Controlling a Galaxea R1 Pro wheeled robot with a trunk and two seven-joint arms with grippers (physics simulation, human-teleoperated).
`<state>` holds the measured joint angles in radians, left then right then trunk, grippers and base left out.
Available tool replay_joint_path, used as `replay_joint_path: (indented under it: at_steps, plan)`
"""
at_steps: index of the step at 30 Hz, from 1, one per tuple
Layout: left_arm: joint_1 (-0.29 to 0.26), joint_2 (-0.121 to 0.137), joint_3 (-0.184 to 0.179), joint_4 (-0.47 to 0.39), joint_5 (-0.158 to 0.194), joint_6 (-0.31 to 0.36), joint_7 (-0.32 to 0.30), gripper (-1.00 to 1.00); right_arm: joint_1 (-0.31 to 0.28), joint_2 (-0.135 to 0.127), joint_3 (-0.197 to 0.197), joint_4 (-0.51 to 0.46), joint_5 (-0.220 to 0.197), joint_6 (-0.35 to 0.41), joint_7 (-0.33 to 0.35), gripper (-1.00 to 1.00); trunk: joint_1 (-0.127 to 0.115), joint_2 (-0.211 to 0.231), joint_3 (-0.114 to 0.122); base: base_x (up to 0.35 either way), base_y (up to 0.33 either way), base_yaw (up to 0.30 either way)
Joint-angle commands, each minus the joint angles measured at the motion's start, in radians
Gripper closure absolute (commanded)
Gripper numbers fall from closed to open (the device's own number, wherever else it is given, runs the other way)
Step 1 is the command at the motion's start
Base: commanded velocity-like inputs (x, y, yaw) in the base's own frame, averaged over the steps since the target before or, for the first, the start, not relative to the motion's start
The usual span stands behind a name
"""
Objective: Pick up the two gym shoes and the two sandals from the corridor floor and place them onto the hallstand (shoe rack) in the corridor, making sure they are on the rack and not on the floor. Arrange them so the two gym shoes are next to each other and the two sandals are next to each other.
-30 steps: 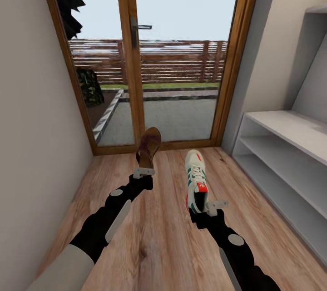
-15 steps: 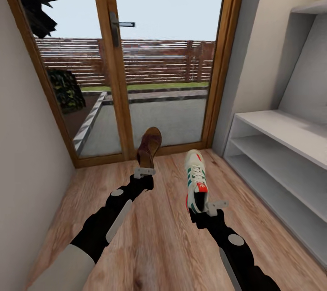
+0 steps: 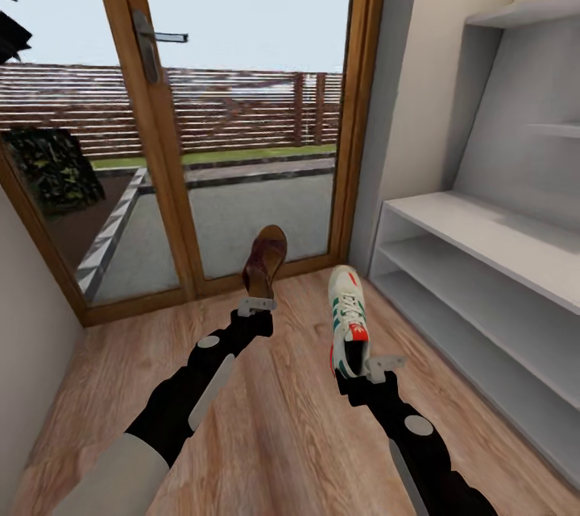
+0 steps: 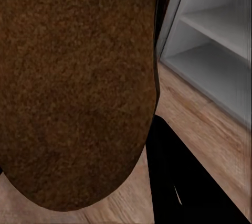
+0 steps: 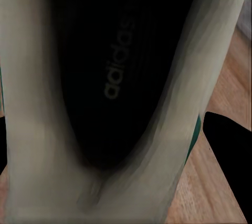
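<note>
Ahead, a wood-framed glass door (image 3: 153, 121) with a metal handle (image 3: 149, 45), and beyond it a slatted fence (image 3: 225, 113) under pale sky. Left end effector (image 3: 256, 306) clenched on the heel end of a dark brown sandal (image 3: 264, 261), held clear of the wooden floor (image 3: 282, 435) with its toe pointing away toward the door; up close in the left wrist view, the sandal's brown leather surface (image 4: 73, 87) beside a slice of white shelving (image 4: 215, 40) and floorboards. Right end effector (image 3: 372, 367) closed on the heel of a white gym shoe (image 3: 348, 323) with green side stripes and a red-orange tongue patch, also carried above the floor, toe forward, just to the right of the sandal and apart from it; in the right wrist view, the shoe's dark interior (image 5: 115, 72) with faint lettering on the insole, framed by its pale collar. To the right, against the wall, the white hallstand (image 3: 483, 274): flat top over two open shelves, with nothing on the parts in sight, and a plain white wall shelf (image 3: 524, 13) higher up. Both black forearms extended low over the boards, left arm (image 3: 193, 387) angled inward, right arm (image 3: 411, 435) angled inward too.
</note>
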<state>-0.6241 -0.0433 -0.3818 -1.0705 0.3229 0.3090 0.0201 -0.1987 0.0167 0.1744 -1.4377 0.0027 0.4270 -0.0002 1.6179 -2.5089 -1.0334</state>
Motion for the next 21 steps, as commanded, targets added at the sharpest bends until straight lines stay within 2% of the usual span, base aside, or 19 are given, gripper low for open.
replay_joint_path:
  at_steps: [1, 17, 21]
  plan:
    - [0.0, 0.0, 0.0, -0.002, 0.005, 0.005, 0.001, 1.0, -0.001, 0.0, 0.0, -0.001, 0.001, 0.006, -0.001, 1.0, 0.0, 0.0, -0.001, 0.099, 0.001, -0.27]
    - [0.0, 0.0, 0.0, -0.002, 0.005, 0.005, 0.001, 1.0, -0.001, 0.0, 0.0, -0.001, 0.002, 0.006, -0.001, 1.0, 0.0, 0.0, -0.001, 0.013, 0.001, -0.27]
    - [0.0, 0.0, 0.0, -0.002, 0.005, 0.005, 0.001, 1.0, -0.001, 0.0, 0.0, -0.001, 0.002, 0.006, -0.001, 1.0, 0.0, 0.0, -0.001, 0.13, 0.117, -0.27]
